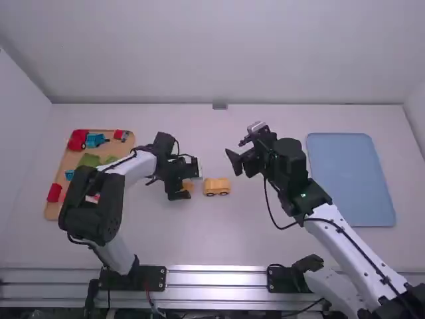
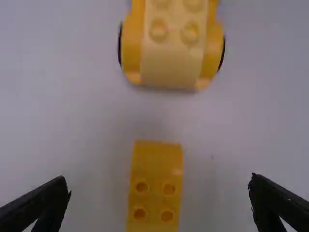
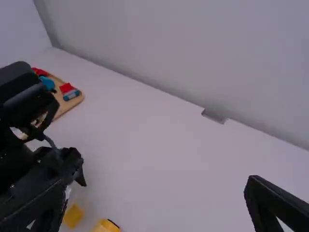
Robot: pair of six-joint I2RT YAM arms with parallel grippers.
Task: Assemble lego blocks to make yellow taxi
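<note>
Your L claw [image 1: 189,181]'s open w/ room either side of yellow block [image 2: 154,198]; R claw [image 1: 234,147]'s open, apart from yellow car [image 1: 216,187].

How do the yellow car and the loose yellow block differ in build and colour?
The car has dark wheels at its sides; the block shows none.
The car is clearly wider than the block.
The car's top is pale yellow, the block a deeper yellow.
Both sit on the table, studs up.
</note>
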